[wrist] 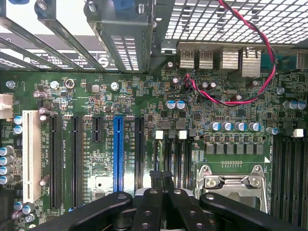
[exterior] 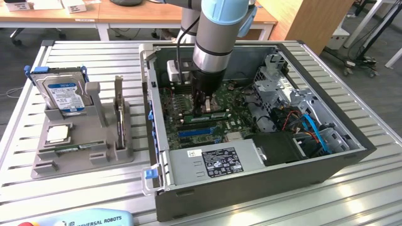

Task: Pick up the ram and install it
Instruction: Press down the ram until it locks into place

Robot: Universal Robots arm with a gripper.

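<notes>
The claw [exterior: 202, 112], closed and holding nothing visible, hangs over the motherboard [wrist: 96, 96].

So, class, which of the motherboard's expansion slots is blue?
The long expansion slot with black slots on either side of it. The others in the row are black, except one white slot at the row's end.

Slim green circuit-board ram stick [exterior: 70, 149] with small black chips: lies flat in slot of grey holder tray [exterior: 44, 165], near tray's front, below square silver chip, untouched.
</notes>
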